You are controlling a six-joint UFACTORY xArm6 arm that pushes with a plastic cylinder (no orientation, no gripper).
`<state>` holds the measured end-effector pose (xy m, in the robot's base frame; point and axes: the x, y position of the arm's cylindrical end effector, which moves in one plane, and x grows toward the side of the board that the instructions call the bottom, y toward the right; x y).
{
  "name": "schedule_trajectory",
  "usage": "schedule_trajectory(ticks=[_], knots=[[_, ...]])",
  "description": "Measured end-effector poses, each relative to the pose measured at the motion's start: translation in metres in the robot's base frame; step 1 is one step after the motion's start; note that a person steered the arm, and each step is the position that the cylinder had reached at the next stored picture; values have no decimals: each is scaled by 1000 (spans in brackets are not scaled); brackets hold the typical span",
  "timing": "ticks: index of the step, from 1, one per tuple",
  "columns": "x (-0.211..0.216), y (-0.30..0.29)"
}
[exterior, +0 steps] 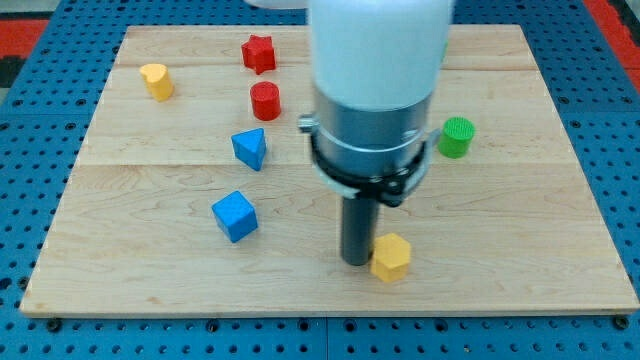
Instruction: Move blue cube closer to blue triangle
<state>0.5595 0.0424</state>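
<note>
In the camera view, a pale wooden board (330, 290) lay on a blue pegboard surface (30, 200) and filled most of the frame. The arm came down from the top centre as a white housing over a grey collar, ending in a straight dark rod. My tip (356, 262) stood on the board in the lower centre, right of the middle, touching or just beside the left side of a yellow hexagonal block (391, 257). The arm carried no jaws, so there was nothing to be apart or together; the rod clamped on nothing. The blue cube (235, 216) sat in the lower left of centre, well apart from my tip and to its left. The blue triangle (250, 148) lay near the cube, above it and slightly to the right, with a gap of bare wood between them. A red cylinder (265, 101) stood just above the triangle, and a red star (258, 53) sat higher, near the top edge. A yellow block (156, 81), rounded in shape, was in the upper left. A green cylinder (456, 137) stood at the right, beside the arm's collar.
</note>
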Motion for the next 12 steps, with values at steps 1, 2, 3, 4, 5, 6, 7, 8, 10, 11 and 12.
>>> schedule_trajectory(ticks=[1,2,3,4,5,6,7,8,10,11,12], knots=[[-14,9],[-22,9],[-28,6],[-37,3],[-67,26],[-78,106],[-23,159],[41,166],[50,38],[45,-40],[21,-109]])
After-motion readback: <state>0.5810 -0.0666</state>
